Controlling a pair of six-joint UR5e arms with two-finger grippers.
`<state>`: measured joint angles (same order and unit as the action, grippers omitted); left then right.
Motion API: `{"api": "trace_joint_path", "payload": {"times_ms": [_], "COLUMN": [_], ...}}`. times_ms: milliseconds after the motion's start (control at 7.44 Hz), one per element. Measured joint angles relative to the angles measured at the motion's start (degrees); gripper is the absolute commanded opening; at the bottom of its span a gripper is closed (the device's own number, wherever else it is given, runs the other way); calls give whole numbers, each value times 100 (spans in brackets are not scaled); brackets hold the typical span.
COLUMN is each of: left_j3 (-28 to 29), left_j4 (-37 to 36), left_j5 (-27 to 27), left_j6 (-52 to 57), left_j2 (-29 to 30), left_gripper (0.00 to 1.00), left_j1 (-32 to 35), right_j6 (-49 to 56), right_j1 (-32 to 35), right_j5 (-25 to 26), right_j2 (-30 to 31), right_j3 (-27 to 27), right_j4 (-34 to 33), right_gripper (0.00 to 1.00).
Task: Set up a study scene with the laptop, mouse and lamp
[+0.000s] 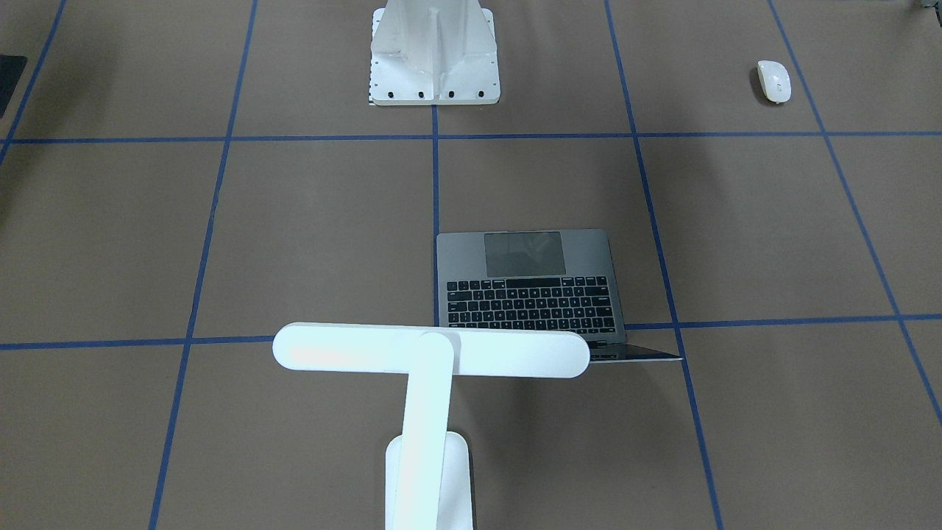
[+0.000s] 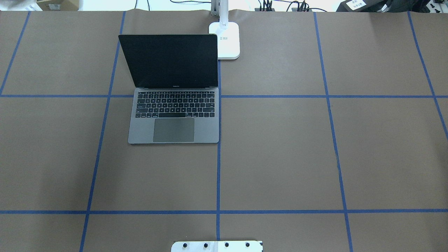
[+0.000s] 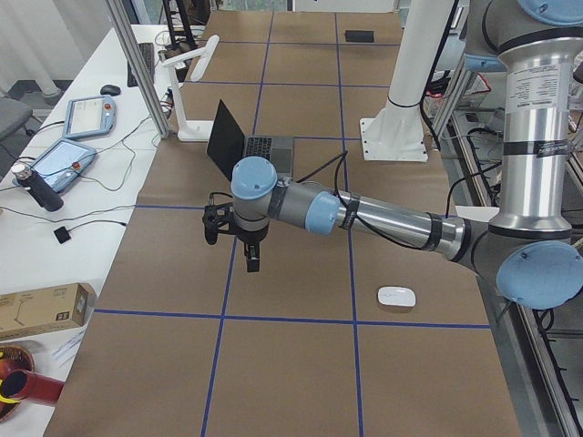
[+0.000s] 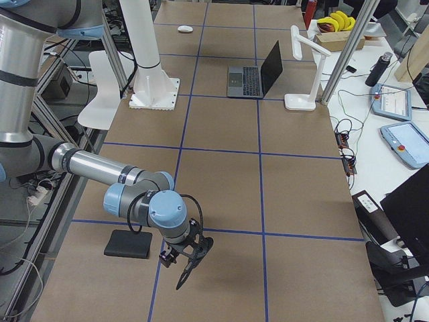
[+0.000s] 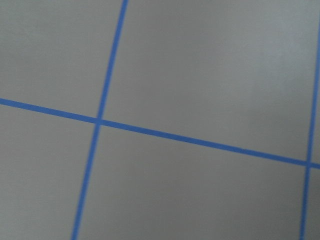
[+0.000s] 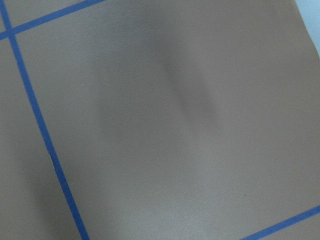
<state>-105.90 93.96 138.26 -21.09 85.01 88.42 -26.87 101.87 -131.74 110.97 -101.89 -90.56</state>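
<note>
One laptop (image 2: 174, 119), one mouse (image 1: 774, 81), one lamp (image 1: 430, 352). We see the laptop open well beyond the left gripper (image 3: 252, 264), the lamp behind it, and the mouse apart on the gripper's robot side, as is one white pedestal (image 1: 434, 66). A black mat (image 4: 129, 243) lies just beside the right gripper (image 4: 181, 284). Only the side views show the grippers; both are wide open and hold nothing.

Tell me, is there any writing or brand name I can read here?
None can be read.
On the laptop: a pale mark under the screen and the key letters, too small.
On the lamp base: tiny grey marks, too small.
On the cardboard box: dark print, too blurred.
</note>
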Motion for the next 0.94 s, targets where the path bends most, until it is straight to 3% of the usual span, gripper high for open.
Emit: {"api": "trace_joint_path", "payload": {"times_ms": [269,403,941], "left_j3": [0,0,68], "left_j4": [-16,-17,7], "left_j5": [0,0,-1], "left_j6": [412,490,545], "left_j2": [-284,-359,-588], "left_gripper": [100,100,100], "left_j1": [174,203,224], "right_j6": [-1101,-1379,-1961], "right_j1": [-23,-22,-12], "right_j5": [-14,-44,-309], "right_j2": [89,182,748], "right_j3": [-562,-594,-137], "right_j4": [-1076,-1368,-1790], "right_gripper": [99,99,99]}}
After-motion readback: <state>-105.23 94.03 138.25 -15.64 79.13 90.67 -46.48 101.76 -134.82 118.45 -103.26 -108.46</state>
